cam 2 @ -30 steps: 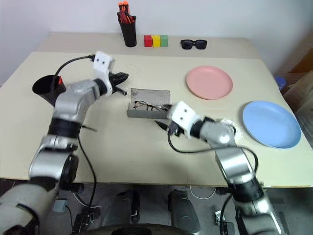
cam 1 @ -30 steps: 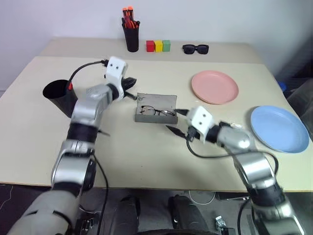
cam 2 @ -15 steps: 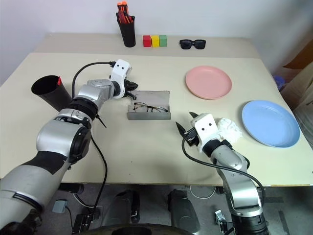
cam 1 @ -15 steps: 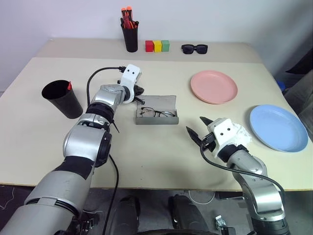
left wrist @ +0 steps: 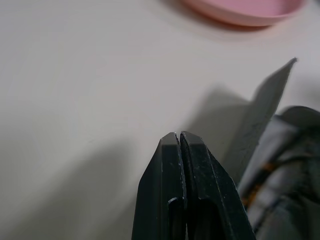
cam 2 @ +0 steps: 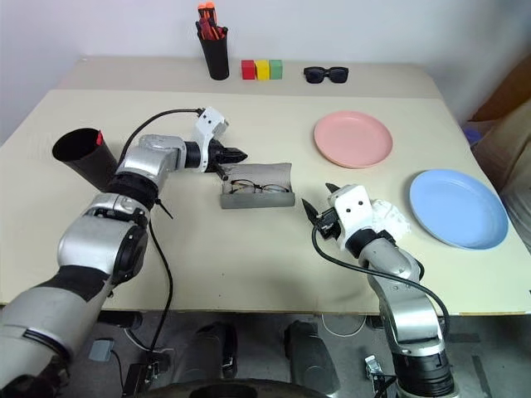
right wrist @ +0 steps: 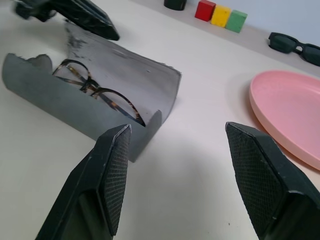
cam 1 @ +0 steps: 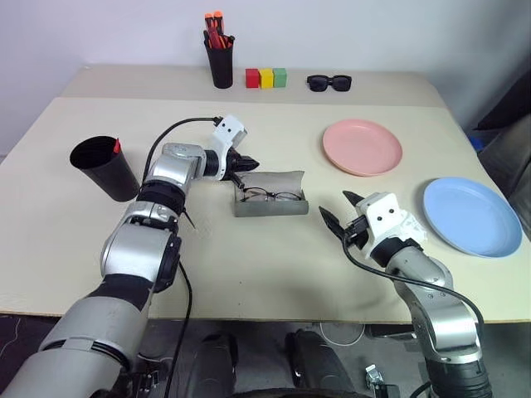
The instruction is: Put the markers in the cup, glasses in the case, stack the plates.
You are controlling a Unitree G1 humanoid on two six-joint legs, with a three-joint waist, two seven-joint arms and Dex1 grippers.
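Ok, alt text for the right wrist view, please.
An open grey case lies on the beige table with tortoiseshell-framed glasses inside, seen beyond the left of the right pincer's spread black fingers. A pink plate, sunglasses and colored blocks lie beyond.

**Where my cameras sit**

My two head eyes look forward and down over the whole counter [cam 1: 274,274] from above, both arms in sight. My left wrist camera sits very close, low beside the case [left wrist: 265,107]. My right wrist camera looks level across the counter, near the case [right wrist: 95,97]. All four share the case and the pink plate [right wrist: 290,107].
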